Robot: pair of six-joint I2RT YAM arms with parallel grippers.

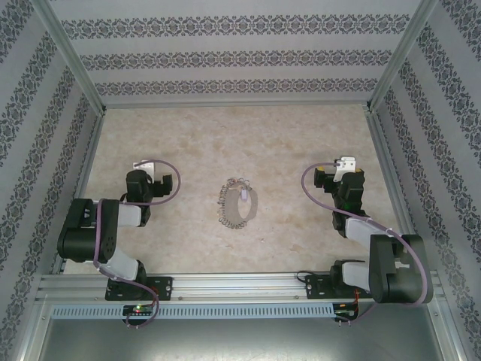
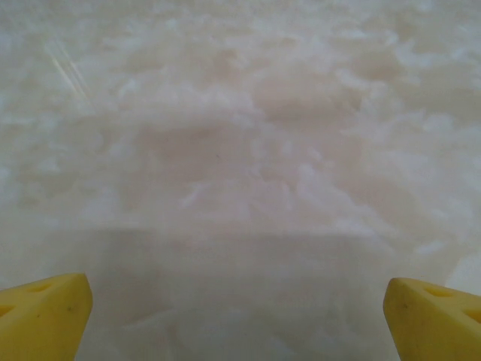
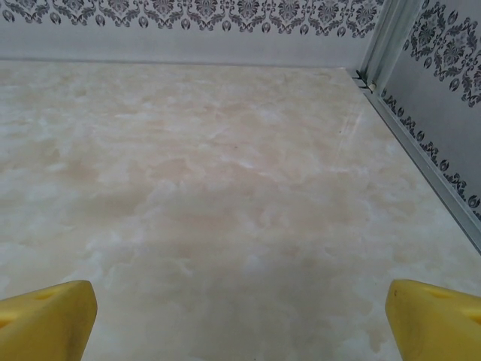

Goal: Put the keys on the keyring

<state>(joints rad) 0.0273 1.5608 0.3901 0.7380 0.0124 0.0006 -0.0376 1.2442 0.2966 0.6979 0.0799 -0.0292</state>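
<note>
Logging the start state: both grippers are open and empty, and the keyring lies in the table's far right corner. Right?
No. The keyring lies near the middle of the table, between the left gripper and the right gripper, not in the far right corner, as the top external view shows. Both grippers are open and empty.

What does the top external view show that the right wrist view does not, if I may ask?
The top external view gives the keyring, lying on the table between the left arm and the right arm. The right wrist view gives a close look at the right claw, its yellow fingertips spread wide with nothing between them. Both share the marbled table and the patterned walls.
</note>
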